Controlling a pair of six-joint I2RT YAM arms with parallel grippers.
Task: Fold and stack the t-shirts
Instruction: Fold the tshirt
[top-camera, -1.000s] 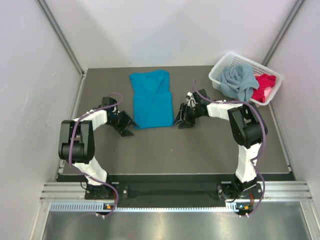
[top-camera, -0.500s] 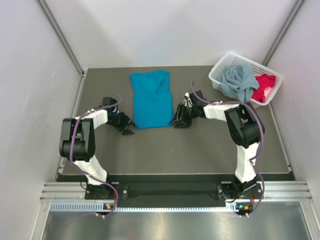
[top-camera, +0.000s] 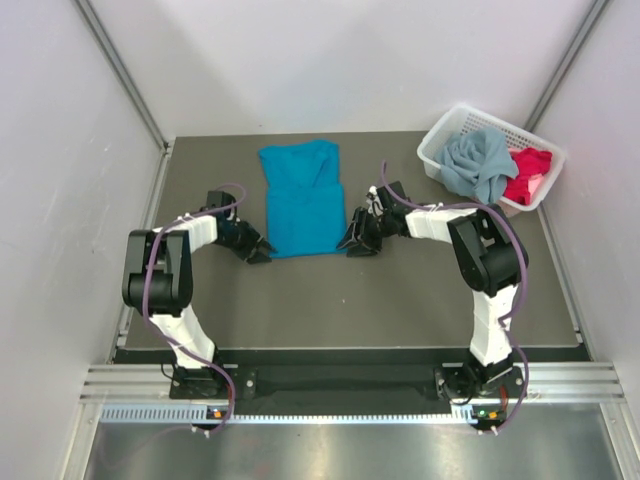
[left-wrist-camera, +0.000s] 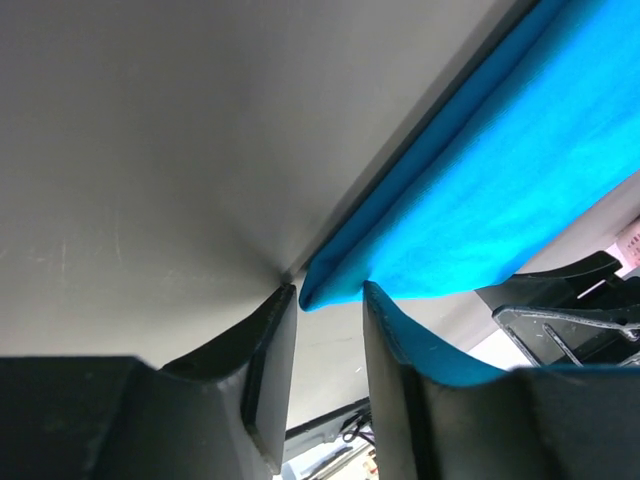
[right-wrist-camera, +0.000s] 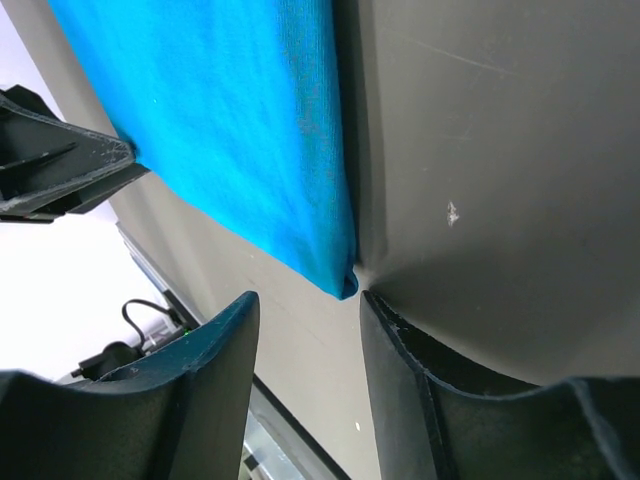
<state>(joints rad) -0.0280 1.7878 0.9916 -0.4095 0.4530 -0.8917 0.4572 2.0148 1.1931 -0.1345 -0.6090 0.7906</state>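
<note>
One of three started: teal shirt (top-camera: 301, 198) flat on tabletop (top-camera: 400, 300), probably folded narrow lengthwise. Left tool (left-wrist-camera: 330, 335) and right tool (right-wrist-camera: 308, 330) narrowly parted at its near corners, nothing pinched yet. Grey-blue shirt (top-camera: 478, 165) and red-pink shirt (top-camera: 527, 172) crumpled in basket (top-camera: 440, 140). No stack so far.

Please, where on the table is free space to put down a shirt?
Widest bare patch of table: between the teal t-shirt's near hem and the near edge. Smaller: far left corner, beside the shirt. Crowded: the shirt's near corners, where the left end effector and right end effector sit, and the basket corner.
</note>
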